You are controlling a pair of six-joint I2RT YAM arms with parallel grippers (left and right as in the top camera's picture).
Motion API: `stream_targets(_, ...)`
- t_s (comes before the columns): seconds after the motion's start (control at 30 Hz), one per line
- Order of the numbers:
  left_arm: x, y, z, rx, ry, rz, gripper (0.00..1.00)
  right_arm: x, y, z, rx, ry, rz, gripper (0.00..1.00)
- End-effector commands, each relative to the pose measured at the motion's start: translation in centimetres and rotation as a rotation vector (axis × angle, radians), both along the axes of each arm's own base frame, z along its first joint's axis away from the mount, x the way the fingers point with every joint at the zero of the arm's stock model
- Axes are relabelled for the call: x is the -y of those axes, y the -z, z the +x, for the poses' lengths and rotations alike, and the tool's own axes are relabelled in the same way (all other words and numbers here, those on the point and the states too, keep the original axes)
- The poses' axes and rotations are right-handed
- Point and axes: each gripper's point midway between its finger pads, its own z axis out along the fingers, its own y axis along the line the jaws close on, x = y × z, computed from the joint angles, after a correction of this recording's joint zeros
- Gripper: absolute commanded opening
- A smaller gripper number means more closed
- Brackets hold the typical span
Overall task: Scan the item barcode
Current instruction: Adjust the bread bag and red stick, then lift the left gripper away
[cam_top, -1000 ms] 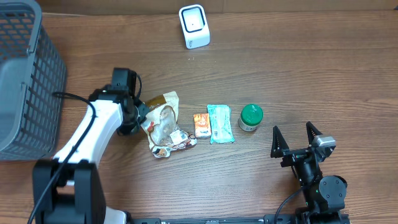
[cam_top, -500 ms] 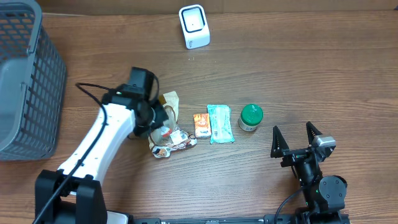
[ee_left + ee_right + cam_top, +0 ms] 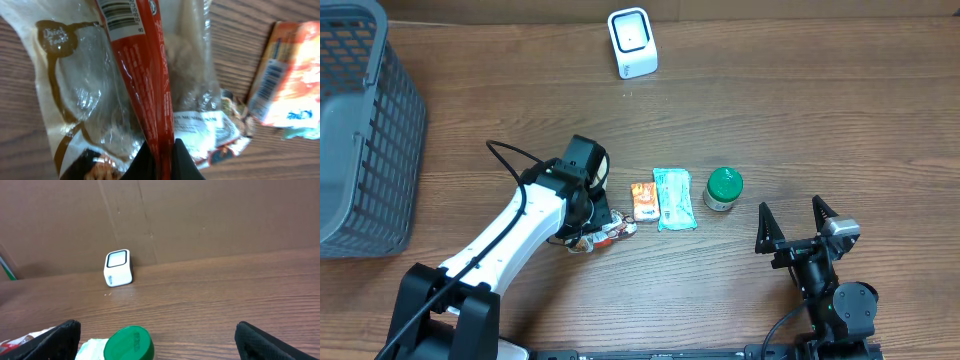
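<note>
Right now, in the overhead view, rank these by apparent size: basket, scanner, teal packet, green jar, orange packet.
1. basket, by far the largest
2. scanner and teal packet: they look about alike, so I won't rank them
3. green jar
4. orange packet, the smallest

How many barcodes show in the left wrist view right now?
2: one atop the red strip of the bag, one edging the orange packet. Others may be hidden.

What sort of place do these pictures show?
Likely a mock shop checkout on a table: a white barcode scanner, a grey basket, and packaged goods like the snack bag and green-lidded jar.
</note>
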Motion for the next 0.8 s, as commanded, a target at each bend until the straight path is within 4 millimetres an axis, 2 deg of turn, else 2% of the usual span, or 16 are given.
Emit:
stream_targets(0.0,-0.7,1.6,-0.8,-0.002,0.048,0.032,0.04,0.2,0.2,0.1,0.001,0.013,0.004,1.0)
stream_targets(0.1,-0.5,1.8,-0.5,0.013,0.06,0.027,0.05,0.2,0.2,0.1,0.0,0.013,0.004,1.0)
stream_targets(0.13,-0.5,1.8,-0.4,0.018,0.06,0.025,0.09,0.2,0.2,0.1,0.0,0.013,0.004,1.0)
stream_targets(0.23,-0.4,1.8,-0.3,0.025,0.06,0.023,0.35,0.2,0.2,0.1,0.0,0.013,0.004,1.0)
stream_targets(0.3,-0.4,1.7,-0.2,0.029,0.077,0.023,0.43,0.2,0.2,0.1,0.0,0.013,0.004,1.0)
stream_targets(0.57,-0.3,1.2,0.2,0.054,0.205,0.036,0.5,0.2,0.2,0.1,0.0,0.013,0.004,1.0)
stream_targets(0.77,0.2,-1.4,1.6,0.075,0.237,0.038,0.64,0.2,0.2,0.1,0.0,0.013,0.004,1.0)
